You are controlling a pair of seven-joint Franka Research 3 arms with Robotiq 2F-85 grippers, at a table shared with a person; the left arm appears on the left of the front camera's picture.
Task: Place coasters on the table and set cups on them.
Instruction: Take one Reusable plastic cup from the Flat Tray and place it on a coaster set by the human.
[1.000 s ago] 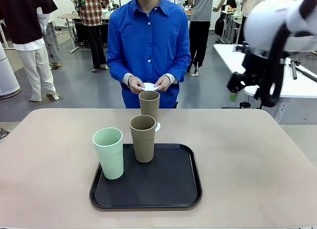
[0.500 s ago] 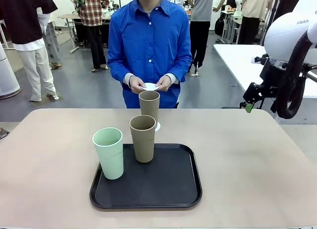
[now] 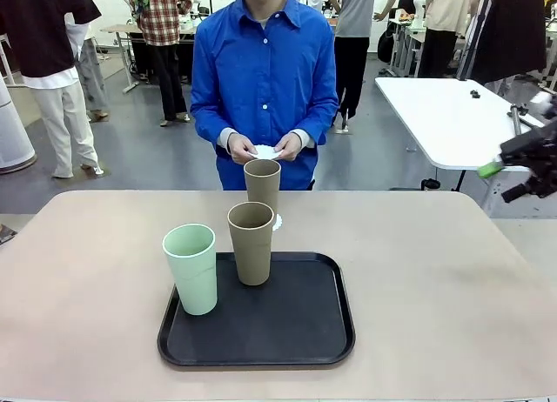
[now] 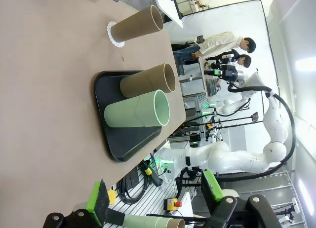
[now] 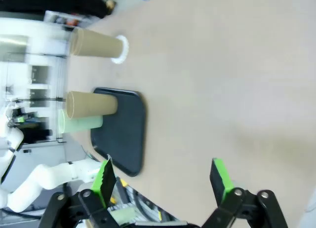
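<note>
One tan cup stands on a white coaster on the table, just beyond the black tray. A second tan cup and the mint cup stand on the tray. The person's hands hold more white coasters above the table's far edge. My right gripper hangs off the table's far right; in its wrist view it is open with nothing between its fingers, well away from the cups. My left gripper is open too, far from the mint cup.
A white rectangular table stands behind on the right. Other people stand in the background. The beige top is bare left and right of the tray.
My right arm has swung away to the right and now only its gripper shows at the picture's edge. Cups, tray and the person's hands have not moved.
</note>
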